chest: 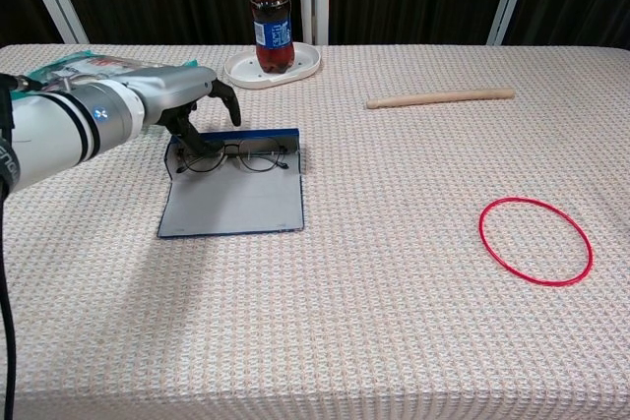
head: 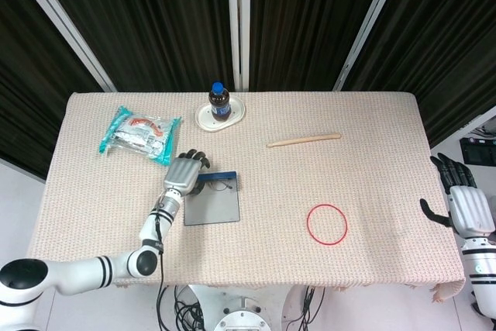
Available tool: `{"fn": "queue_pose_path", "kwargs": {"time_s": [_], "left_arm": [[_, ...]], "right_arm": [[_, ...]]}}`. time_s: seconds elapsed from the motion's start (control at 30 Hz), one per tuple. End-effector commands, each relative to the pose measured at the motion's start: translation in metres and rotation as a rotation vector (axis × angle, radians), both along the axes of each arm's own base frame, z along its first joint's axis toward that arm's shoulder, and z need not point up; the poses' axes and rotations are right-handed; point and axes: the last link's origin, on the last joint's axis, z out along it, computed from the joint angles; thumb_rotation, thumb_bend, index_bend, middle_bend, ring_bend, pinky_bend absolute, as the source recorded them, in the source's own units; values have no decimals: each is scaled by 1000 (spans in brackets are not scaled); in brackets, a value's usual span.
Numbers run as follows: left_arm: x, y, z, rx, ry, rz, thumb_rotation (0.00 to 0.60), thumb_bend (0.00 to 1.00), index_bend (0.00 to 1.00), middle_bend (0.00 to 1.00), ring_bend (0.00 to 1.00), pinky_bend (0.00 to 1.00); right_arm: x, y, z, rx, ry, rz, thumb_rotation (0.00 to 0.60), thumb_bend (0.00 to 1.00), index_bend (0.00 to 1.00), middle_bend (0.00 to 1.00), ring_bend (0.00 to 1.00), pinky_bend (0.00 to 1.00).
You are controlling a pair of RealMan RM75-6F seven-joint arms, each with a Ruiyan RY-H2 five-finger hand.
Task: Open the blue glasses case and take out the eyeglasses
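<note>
The blue glasses case (chest: 231, 206) lies open on the table, its lid flat toward me and its tray at the far side. The eyeglasses (chest: 241, 156) rest folded in that tray, and they also show from above as the eyeglasses (head: 218, 185) in the case (head: 211, 208). My left hand (chest: 167, 95) hovers at the tray's left end with fingers curled downward and apart, holding nothing. From above, the left hand (head: 180, 174) sits just left of the glasses. My right hand (head: 467, 205) hangs beyond the table's right edge, fingers spread and empty.
A cola bottle (chest: 272, 22) stands on a white plate (chest: 305, 63) behind the case. A snack packet (chest: 79, 66) lies at the back left. A wooden stick (chest: 440, 98) lies at the back right and a red ring (chest: 535, 240) at the right.
</note>
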Motion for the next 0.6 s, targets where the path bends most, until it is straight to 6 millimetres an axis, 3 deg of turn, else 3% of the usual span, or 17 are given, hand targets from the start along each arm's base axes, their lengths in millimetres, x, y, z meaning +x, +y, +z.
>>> {"fn": "queue_pose_path", "kwargs": {"time_s": [0.03, 0.6], "left_arm": [[6, 0, 1, -11, -2, -3, 600, 409, 332, 155, 74, 203], [15, 7, -5, -40, 24, 22, 600, 411, 397, 173, 74, 206]], "right_arm": [[0, 0, 0, 1, 1, 1, 600, 308, 0, 5, 0, 0], [-1, -1, 0, 5, -4, -3, 600, 311, 0, 5, 0, 0]]}}
